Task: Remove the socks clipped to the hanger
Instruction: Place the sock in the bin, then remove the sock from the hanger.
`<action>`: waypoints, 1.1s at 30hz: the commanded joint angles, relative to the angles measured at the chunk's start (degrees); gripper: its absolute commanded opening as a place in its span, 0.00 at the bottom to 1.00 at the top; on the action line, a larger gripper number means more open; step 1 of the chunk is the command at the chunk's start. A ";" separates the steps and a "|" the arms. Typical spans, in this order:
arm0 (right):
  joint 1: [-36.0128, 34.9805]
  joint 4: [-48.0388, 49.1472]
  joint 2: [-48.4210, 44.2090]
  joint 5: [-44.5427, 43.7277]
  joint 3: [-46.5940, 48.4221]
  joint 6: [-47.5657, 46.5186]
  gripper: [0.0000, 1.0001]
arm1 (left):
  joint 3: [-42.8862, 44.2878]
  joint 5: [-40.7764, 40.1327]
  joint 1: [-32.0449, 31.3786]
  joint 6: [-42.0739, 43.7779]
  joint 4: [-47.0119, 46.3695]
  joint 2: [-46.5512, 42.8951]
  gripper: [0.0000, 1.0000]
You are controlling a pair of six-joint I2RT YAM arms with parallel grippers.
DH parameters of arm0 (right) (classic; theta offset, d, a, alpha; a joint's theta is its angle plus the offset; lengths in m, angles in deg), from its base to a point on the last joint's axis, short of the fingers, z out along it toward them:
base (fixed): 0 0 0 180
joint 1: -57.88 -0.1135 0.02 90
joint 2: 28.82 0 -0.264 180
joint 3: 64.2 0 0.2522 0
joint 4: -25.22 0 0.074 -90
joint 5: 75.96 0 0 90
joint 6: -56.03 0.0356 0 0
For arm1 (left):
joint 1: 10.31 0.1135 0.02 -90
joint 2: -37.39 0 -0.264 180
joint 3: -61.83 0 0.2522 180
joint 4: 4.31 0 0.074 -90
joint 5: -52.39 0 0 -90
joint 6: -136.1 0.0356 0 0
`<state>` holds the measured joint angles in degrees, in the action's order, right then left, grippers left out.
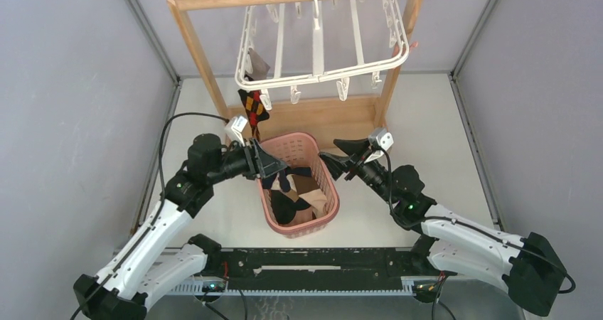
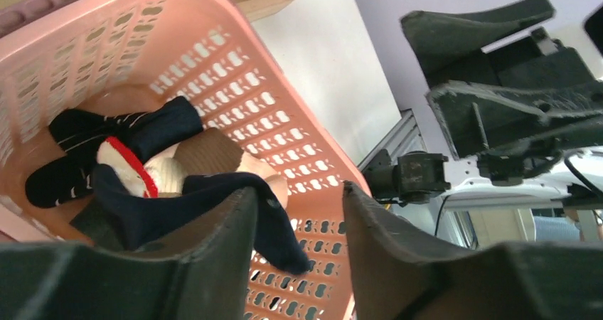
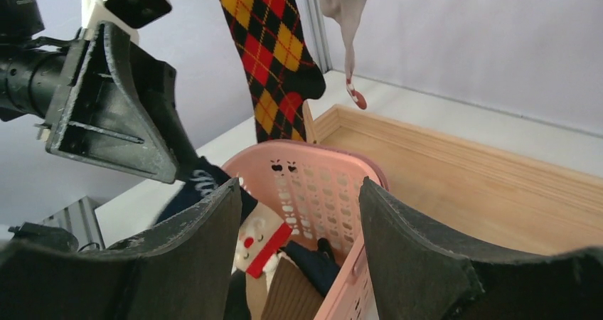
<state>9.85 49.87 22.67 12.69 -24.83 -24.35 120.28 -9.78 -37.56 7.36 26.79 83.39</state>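
Half open, clamping nothing, my left claw (image 2: pixel 297 200) should tilt so the navy sock (image 2: pixel 192 195) draped on it drops into the basket (image 2: pixel 284 131) below.

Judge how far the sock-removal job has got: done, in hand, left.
Done: several socks lie in the pink basket. In hand: the left gripper hovers over the basket, fingers apart, a navy sock draped off one finger, seemingly being released; the right gripper is open beside it. Left: the argyle sock and a grey sock hang clipped to the hanger.
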 commanded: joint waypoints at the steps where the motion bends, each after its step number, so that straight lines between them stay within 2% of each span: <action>1: -0.90 -0.20 -2.09 -0.71 -0.82 1.75 0.69 | -1.68 -3.61 -0.27 2.92 -0.99 1.43 0.57; 5: -1.13 -1.01 -3.23 -0.94 -1.88 1.95 0.69 | -0.55 -6.47 -0.27 5.63 1.85 2.56 0.67; 11: -1.22 -1.74 -3.94 -1.09 -2.57 2.21 0.69 | 4.52 -10.15 -0.27 8.90 7.28 1.54 0.91; 17: -1.52 -1.52 -3.38 -0.98 -2.71 2.58 0.69 | 10.58 -18.62 -0.27 13.50 12.95 -2.55 0.92; 22: -1.63 -1.11 -2.72 -0.86 -2.75 2.76 0.69 | 13.32 -27.49 -0.26 17.02 14.03 -2.76 1.00; 27: -1.82 -1.33 -2.85 -0.85 -2.75 2.95 0.69 | 13.38 -33.82 -0.26 19.50 9.78 0.75 1.00; 33: -1.82 -2.74 -3.64 -1.10 -2.68 2.76 0.69 | 10.07 -37.51 -0.20 23.17 -0.98 3.18 1.00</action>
<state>8.54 46.77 20.00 12.34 -27.52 -22.66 131.16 -42.34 -37.56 26.11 35.67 86.27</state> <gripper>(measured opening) 0.687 0.996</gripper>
